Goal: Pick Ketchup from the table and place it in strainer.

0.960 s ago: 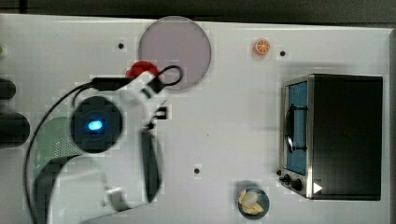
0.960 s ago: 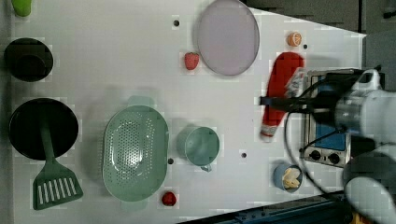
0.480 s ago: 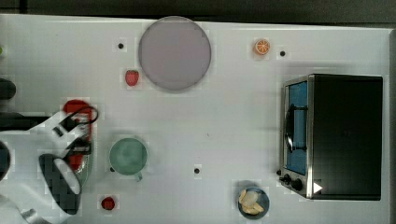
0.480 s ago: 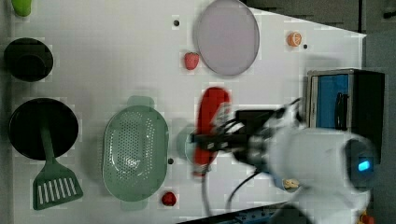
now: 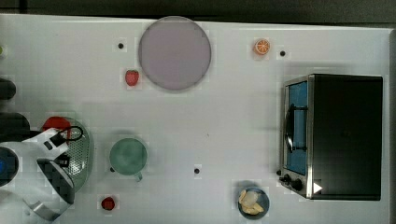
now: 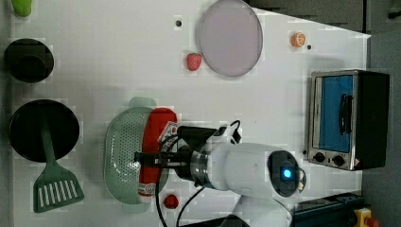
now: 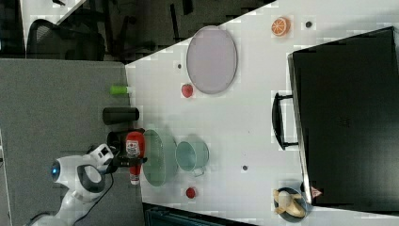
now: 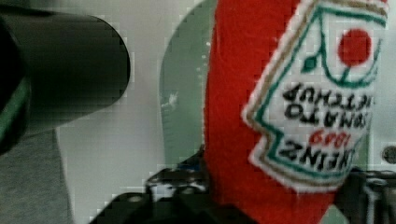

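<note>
1. Where the arm enters at the lower centre of the left view, the gripper (image 6: 152,160) has its fingers on either side of the Ketchup (image 6: 155,142), clamped on its red body.
2. Ketchup lies lengthwise over the strainer (image 6: 120,151), near the right rim as the left view shows it, cap toward the lower edge of the frame.
3. Whether the bottle rests on the strainer cannot be told.
4. Strainer sits at lower left of the left view; a green cup (image 5: 128,156) stands just beside it in the top view.
5. Strawberry (image 6: 193,61) lies beside the grey-lilac plate (image 6: 230,37) at upper centre; the toaster oven (image 6: 347,119) occupies the right.
</note>
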